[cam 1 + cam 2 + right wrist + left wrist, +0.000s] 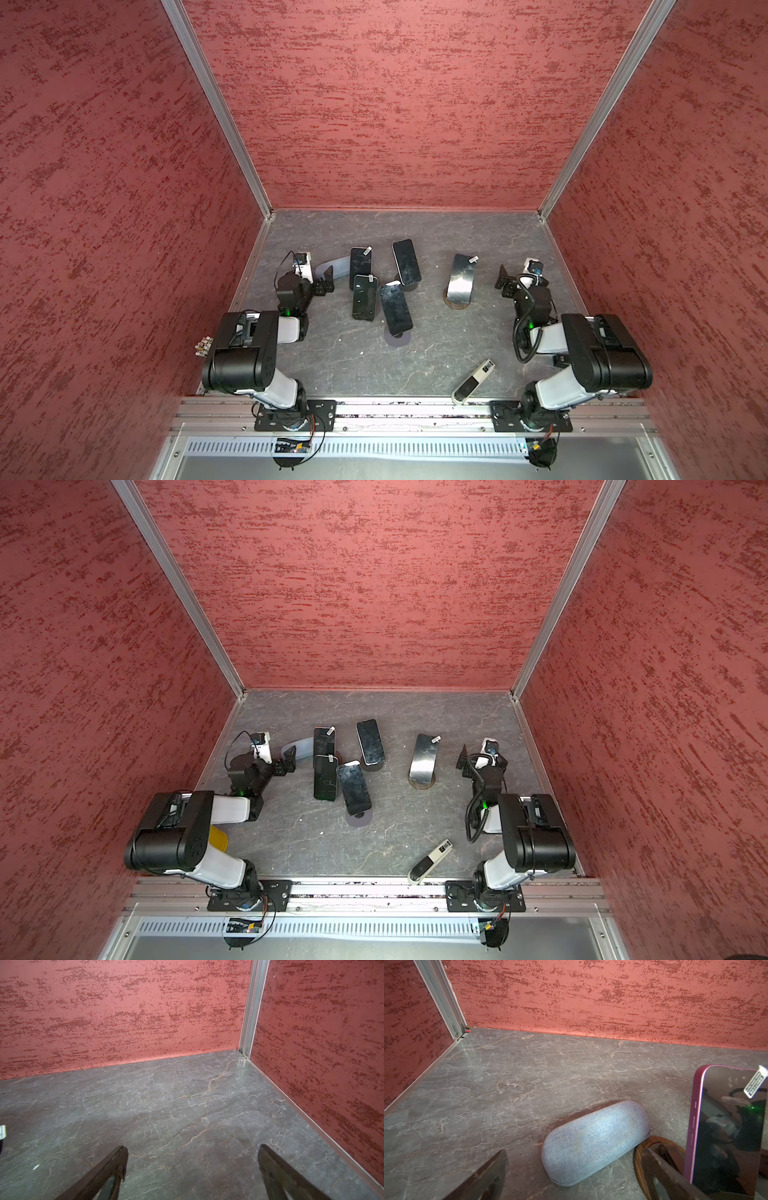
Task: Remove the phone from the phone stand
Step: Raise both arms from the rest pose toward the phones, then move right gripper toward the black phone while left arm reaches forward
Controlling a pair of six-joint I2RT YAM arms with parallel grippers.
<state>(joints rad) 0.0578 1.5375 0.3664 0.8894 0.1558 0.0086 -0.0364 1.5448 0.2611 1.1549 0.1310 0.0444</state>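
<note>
Low in both top views, right of the middle, a small white and black stick (473, 381) is seen lying on the gray table (436, 353). Above it, near the middle of the frame, a dark phone (395, 309) is propped tilted on a stand with a round gray foot (398, 336), and a second phone (365, 297) is found just left of it. At the left, the left gripper (325, 282) is spread wide and nothing is held in it. A soft blue glasses case (593, 1142) is lying right by it. Beside the case, a phone with a pink edge (726, 1130) is leaned on a round wooden stand (662, 1139). At the right, the right gripper (193, 1148) is spread wide too, with nothing held. Between the two, a shiny phone (461, 276) is stood on a wooden ring (457, 305), and one more phone (406, 262) on a black stand (411, 286). Red walls (395, 104) are seen behind.
</note>
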